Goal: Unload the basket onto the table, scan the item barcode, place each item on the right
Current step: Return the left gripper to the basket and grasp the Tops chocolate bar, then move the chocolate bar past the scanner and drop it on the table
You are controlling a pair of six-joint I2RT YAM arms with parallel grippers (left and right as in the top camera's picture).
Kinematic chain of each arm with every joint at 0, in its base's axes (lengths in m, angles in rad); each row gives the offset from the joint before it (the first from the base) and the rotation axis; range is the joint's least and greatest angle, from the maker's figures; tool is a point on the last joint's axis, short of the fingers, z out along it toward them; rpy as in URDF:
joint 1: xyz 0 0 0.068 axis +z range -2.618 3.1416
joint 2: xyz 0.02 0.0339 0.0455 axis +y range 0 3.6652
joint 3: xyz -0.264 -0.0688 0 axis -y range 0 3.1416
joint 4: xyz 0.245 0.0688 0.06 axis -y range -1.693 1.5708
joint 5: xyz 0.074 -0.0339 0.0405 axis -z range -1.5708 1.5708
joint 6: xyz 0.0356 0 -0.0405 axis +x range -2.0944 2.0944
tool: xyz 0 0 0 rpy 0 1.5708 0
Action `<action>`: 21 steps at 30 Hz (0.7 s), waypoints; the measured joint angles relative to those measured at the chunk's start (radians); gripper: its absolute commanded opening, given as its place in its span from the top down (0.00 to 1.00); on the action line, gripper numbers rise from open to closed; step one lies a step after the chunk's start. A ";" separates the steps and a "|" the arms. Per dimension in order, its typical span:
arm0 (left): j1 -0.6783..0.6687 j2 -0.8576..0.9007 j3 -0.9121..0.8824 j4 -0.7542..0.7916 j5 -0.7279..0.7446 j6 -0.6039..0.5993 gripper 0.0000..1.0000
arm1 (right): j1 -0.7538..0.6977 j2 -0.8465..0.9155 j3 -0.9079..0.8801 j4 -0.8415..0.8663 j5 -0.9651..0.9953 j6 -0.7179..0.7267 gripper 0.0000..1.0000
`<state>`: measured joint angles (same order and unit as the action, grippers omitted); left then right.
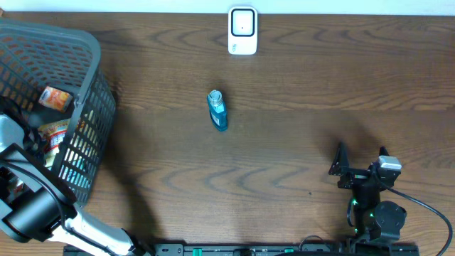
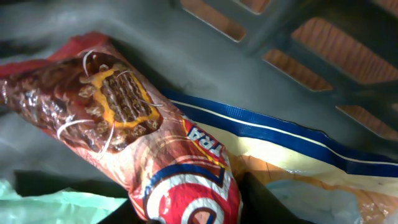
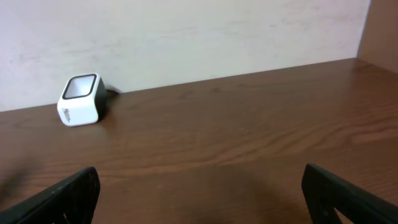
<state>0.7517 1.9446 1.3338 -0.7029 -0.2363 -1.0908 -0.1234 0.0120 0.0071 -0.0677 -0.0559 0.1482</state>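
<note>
Seen from overhead, a dark wooden tabletop (image 1: 298, 107) carries a grey mesh basket (image 1: 99, 107) at about nine o'clock, a small white barcode scanner (image 1: 242, 30) at twelve o'clock against the far edge, and a little blue bottle (image 1: 217, 109) standing near the centre, well apart from both; your left arm (image 1: 32, 206) reaches up from seven o'clock into the basket, so the item to scan is probably one of the packets inside; the left wrist view is filled by a red and brown snack packet (image 2: 143, 137) lying on the basket floor, its end resting across a blue-edged packet (image 2: 280, 140); the camera sits so near the snack packet that the left jaws cannot be made out, and you cannot tell whether they are open or gripping it; your right arm (image 1: 377, 206) waits at about four o'clock, its jaws spread wide and holding nothing, pointed across bare wood towards the far edge; it looks parked out of the way, leaving a clear lane from basket to scanner; the scanner's window faces upward, so the barcode side will likely need turning down to it.
</note>
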 measured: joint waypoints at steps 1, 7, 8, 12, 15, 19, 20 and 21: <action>0.000 -0.002 0.000 -0.001 -0.002 0.005 0.72 | 0.000 0.000 0.000 0.000 0.000 0.000 0.01; 0.001 -0.065 0.000 -0.011 -0.002 0.052 0.85 | 0.000 0.000 0.000 0.000 0.000 0.000 0.01; 0.001 -0.086 0.000 -0.011 -0.002 0.060 0.85 | 0.000 0.000 0.000 0.000 0.000 0.000 0.01; 0.001 -0.244 0.002 -0.013 0.018 0.074 0.85 | 0.000 0.000 0.000 0.000 0.000 0.000 0.01; 0.001 -0.401 0.008 -0.014 0.063 0.082 0.89 | 0.000 0.000 0.000 0.000 0.000 0.000 0.01; -0.002 -0.602 0.014 -0.011 0.183 0.095 0.92 | 0.000 0.000 0.000 0.000 0.000 0.000 0.01; -0.005 -0.648 0.015 -0.007 0.220 0.097 0.92 | 0.000 0.000 0.000 0.000 0.000 0.000 0.01; -0.012 -0.692 0.016 -0.001 0.252 0.097 0.92 | 0.000 0.000 0.000 0.000 0.000 0.000 0.01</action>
<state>0.7399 1.2526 1.3495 -0.7036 0.0154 -0.9936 -0.1234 0.0120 0.0071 -0.0677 -0.0559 0.1482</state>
